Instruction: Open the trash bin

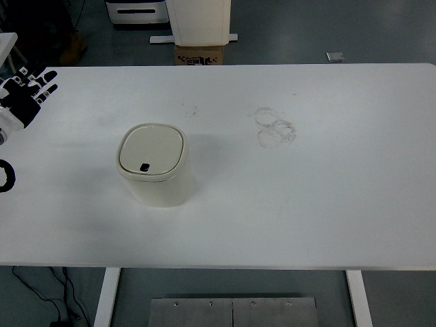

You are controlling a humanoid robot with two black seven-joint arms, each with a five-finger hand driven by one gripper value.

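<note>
A small cream trash bin (154, 165) stands upright on the white table (306, 191), left of centre. Its lid is down flat, with a small dark button (144, 167) near the lid's front edge. My left hand (27, 92) hovers at the far left edge of the table, well away from the bin, with its black and white fingers (45, 87) spread and holding nothing. The right arm does not show.
Faint ring-shaped smudges (274, 127) mark the table right of the bin. Beyond the far edge stand a cardboard box (200, 54) and a white appliance (199, 20) on the floor. A black ring-shaped part (5, 176) of my left arm shows at the left edge.
</note>
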